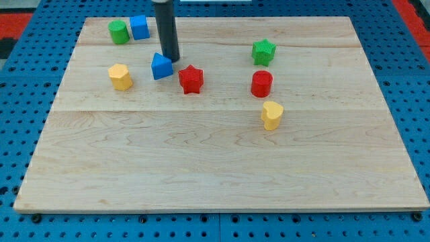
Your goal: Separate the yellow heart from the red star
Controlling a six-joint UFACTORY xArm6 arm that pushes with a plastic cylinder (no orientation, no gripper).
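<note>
The yellow heart [271,115] lies right of the board's middle. The red star [191,78] lies to the upper left of it, well apart from it. My tip [172,58] stands just above and right of a blue triangular block [161,66], close to it, and up-left of the red star. The rod rises to the view's top edge. A red cylinder [261,83] sits between the star and the heart, just above the heart.
A green star [264,51] lies above the red cylinder. A yellow hexagonal block [120,76] lies left of the blue triangular block. A green cylinder [119,31] and a blue cube [139,27] sit at the top left. The wooden board [222,168] lies on a blue pegboard.
</note>
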